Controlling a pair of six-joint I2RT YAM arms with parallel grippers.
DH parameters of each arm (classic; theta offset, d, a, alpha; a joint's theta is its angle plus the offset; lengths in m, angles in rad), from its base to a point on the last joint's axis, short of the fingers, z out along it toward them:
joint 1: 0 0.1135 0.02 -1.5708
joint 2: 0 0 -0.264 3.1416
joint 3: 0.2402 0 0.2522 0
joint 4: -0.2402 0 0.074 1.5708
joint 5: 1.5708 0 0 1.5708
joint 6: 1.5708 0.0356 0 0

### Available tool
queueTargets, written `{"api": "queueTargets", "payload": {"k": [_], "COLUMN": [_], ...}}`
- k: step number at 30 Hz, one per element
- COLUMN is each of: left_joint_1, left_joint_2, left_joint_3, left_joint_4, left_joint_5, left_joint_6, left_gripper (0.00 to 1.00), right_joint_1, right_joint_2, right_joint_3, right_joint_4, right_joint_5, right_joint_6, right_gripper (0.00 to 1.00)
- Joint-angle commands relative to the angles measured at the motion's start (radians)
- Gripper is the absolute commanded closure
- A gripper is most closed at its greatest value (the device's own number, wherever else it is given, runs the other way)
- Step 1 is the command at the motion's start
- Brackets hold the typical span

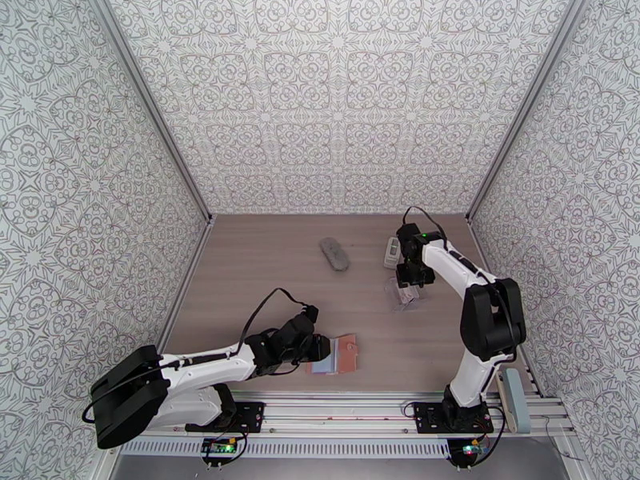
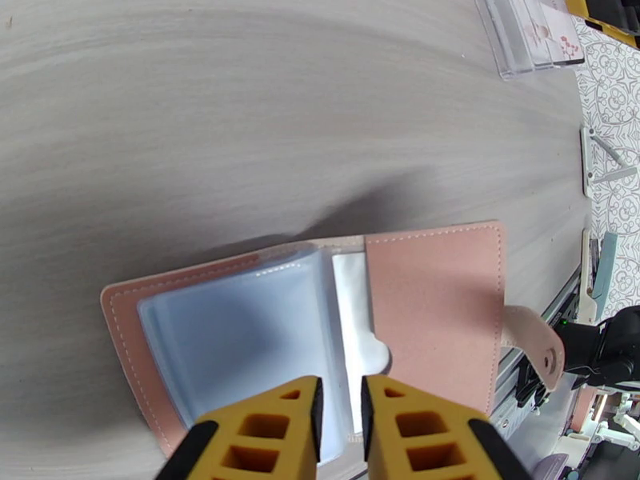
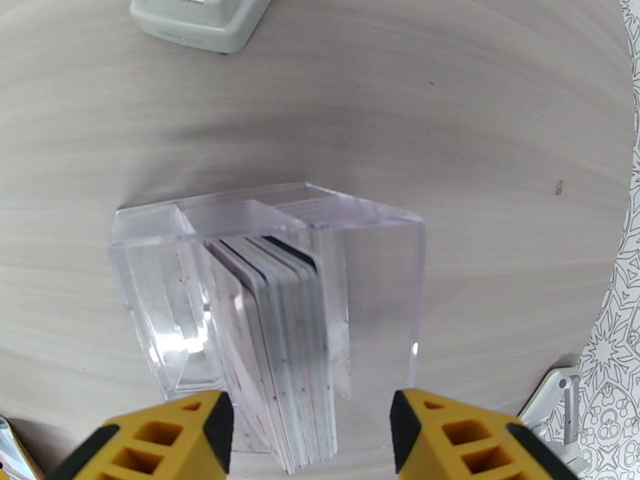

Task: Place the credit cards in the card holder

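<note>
The card holder (image 1: 342, 354) is a pink wallet lying open near the table's front edge, its clear sleeves (image 2: 240, 330) fanned up. My left gripper (image 1: 320, 348) reaches it from the left, and its fingers (image 2: 340, 426) are nearly together, pinching the edge of a clear sleeve. The credit cards (image 3: 280, 338) stand as a stack on edge in a clear acrylic stand (image 3: 376, 266) at the right middle of the table (image 1: 400, 296). My right gripper (image 1: 408, 291) hangs over that stand, jaws open, its fingertips (image 3: 312, 442) straddling the stack without touching it.
A grey oblong object (image 1: 334, 254) lies at the table's middle back. A white boxy device (image 1: 392, 251) sits just behind the stand, its corner (image 3: 200, 18) close to the right gripper. Patterned walls enclose the table on three sides.
</note>
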Motion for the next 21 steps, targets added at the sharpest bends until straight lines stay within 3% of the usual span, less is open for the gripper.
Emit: {"api": "queueTargets", "payload": {"k": [1, 21], "left_joint_1": [-0.009, -0.012], "left_joint_2": [0.006, 0.01], "left_joint_3": [0.004, 0.006], "left_joint_4": [0.015, 0.019], "left_joint_5": [0.008, 0.009], "left_joint_6": [0.012, 0.011], "left_gripper": [0.76, 0.76], "right_joint_1": [-0.005, -0.005], "right_joint_2": [0.034, 0.069], "right_joint_3": [0.014, 0.026], "right_joint_4": [0.0, -0.015], "right_joint_5": [-0.012, 0.041], "right_joint_6": [0.004, 0.01], "right_gripper": [0.43, 0.48]}}
